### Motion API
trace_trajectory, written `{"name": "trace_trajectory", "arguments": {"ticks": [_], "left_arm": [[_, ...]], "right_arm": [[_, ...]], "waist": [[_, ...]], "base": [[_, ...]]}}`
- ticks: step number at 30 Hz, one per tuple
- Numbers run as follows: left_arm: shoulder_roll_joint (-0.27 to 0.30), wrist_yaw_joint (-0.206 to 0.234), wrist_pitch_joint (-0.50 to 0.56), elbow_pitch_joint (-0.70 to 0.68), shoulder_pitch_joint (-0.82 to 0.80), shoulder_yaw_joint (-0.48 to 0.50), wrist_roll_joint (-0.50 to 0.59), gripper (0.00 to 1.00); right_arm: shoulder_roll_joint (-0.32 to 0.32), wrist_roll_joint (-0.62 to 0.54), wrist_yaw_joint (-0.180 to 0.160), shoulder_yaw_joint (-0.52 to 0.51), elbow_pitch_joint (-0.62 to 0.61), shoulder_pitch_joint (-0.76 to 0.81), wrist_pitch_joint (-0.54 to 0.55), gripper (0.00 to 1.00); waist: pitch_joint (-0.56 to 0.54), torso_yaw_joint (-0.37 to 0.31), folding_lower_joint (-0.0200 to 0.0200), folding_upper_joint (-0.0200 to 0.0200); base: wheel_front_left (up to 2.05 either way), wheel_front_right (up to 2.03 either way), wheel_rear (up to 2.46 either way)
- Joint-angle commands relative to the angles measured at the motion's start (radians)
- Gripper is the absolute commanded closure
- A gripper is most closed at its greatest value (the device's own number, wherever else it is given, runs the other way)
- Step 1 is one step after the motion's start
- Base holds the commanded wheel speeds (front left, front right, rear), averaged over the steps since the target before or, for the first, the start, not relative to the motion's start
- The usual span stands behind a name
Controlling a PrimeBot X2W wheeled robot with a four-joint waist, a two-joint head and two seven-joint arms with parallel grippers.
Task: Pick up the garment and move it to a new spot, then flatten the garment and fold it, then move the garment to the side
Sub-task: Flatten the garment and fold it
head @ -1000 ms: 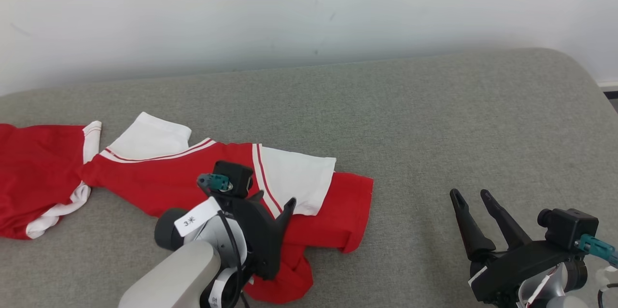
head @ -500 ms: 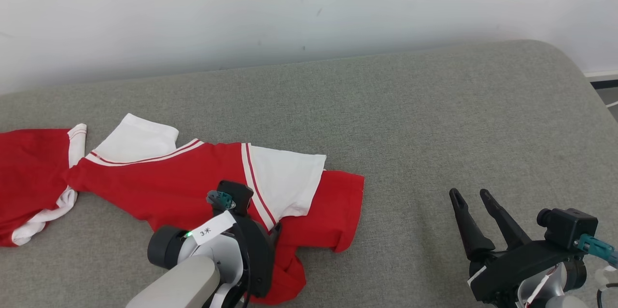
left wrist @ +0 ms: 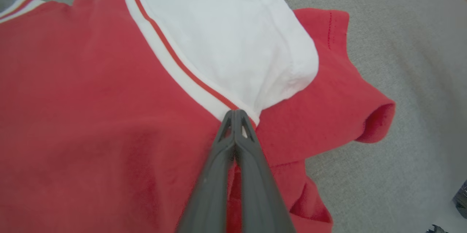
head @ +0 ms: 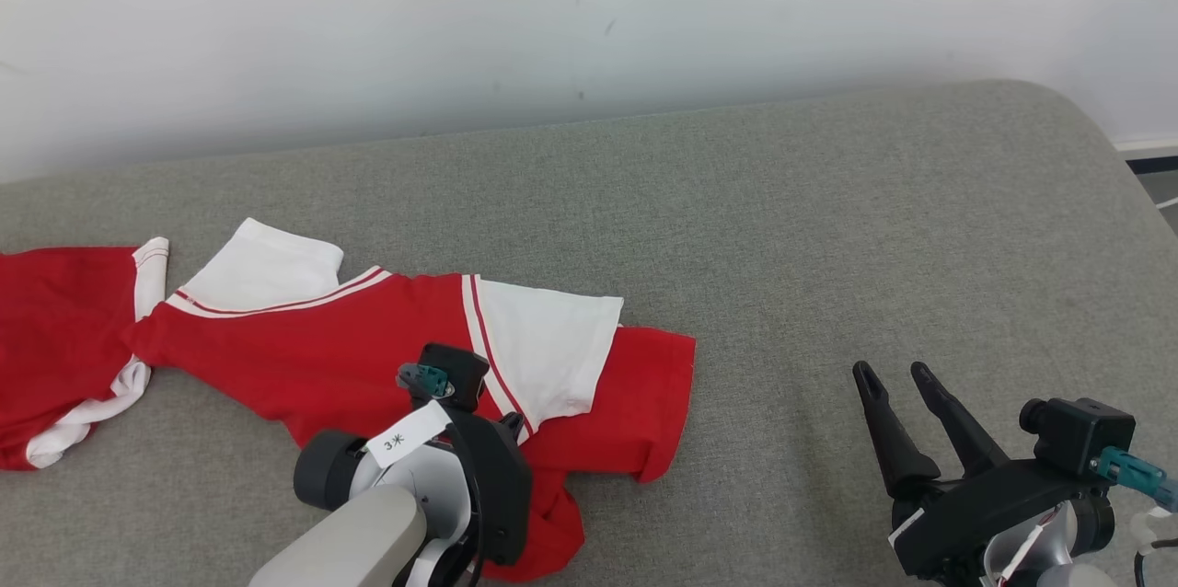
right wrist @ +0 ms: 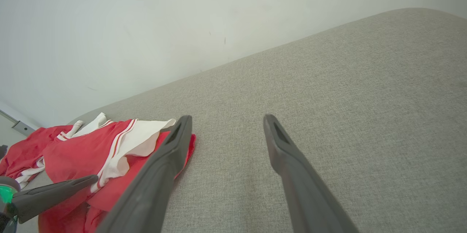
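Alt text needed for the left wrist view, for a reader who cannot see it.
The left hand, closed tight, pinches the garment at its white striped trim, where a white sleeve meets red cloth. The garment lies rumpled on a grey cushion.

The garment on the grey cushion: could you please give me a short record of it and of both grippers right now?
garment: red top with white striped trim, lying crumpled, not yet flattened
surface: grey fabric cushion
left gripper: shut, pinching the garment at the edge of its white sleeve
right gripper: open, empty, over bare cushion to the garment's right
other cloth: second red and white piece at the garment's left end
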Motion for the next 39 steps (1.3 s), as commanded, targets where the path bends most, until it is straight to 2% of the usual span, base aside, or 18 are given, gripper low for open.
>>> {"name": "trace_trajectory", "arguments": {"ticks": [1,17,19,20,21,22,23,30,39], "left_arm": [[0.003,0.008,0.004,0.007,-0.014,-0.007,0.011,0.00],[0.007,0.014,0.040,0.024,-0.030,-0.036,0.022,0.00],[0.004,0.012,0.034,0.021,-0.031,-0.033,0.018,0.56],[0.003,0.011,0.032,0.021,-0.030,-0.032,0.016,0.62],[0.003,0.011,0.031,0.021,-0.031,-0.032,0.015,0.75],[0.001,0.010,0.030,0.020,-0.031,-0.031,0.014,0.96],[0.000,0.008,0.027,0.019,-0.031,-0.028,0.009,1.00],[-0.008,-0.002,-0.001,0.003,-0.048,-0.007,-0.009,1.00],[-0.074,-0.028,-0.103,-0.073,-0.197,0.084,-0.027,1.00]], "right_arm": [[-0.004,0.005,0.000,-0.003,-0.001,-0.005,0.003,0.00],[-0.004,0.011,0.000,0.002,0.005,-0.016,-0.003,0.00],[-0.004,0.011,0.000,0.001,0.006,-0.016,-0.003,0.00],[-0.004,0.011,0.000,0.001,0.007,-0.015,-0.004,0.00],[-0.004,0.012,0.000,0.001,0.008,-0.015,-0.004,0.00],[-0.004,0.012,0.000,0.001,0.008,-0.015,-0.004,0.00],[-0.004,0.012,0.000,0.002,0.009,-0.015,-0.005,0.00],[-0.004,0.013,0.000,0.002,0.013,-0.013,-0.005,0.00],[-0.004,0.020,0.000,0.010,0.023,-0.013,-0.010,0.00]], "waist": [[0.002,0.000,0.0000,0.0000],[0.009,-0.008,0.0000,0.0000],[0.009,-0.009,0.0000,0.0000],[0.008,-0.010,0.0000,0.0000],[0.008,-0.010,0.0000,0.0000],[0.007,-0.010,0.0000,0.0000],[0.006,-0.010,0.0000,0.0000],[0.001,-0.007,0.0000,0.0000],[-0.011,-0.004,0.0000,0.0000]], "base": [[0.00,0.00,0.00],[0.00,0.00,0.00],[0.00,0.00,0.00],[0.00,0.00,0.00],[0.00,0.00,0.00],[0.00,0.00,0.00],[0.00,0.00,0.00],[0.00,0.00,0.00],[0.00,0.00,0.00]]}}
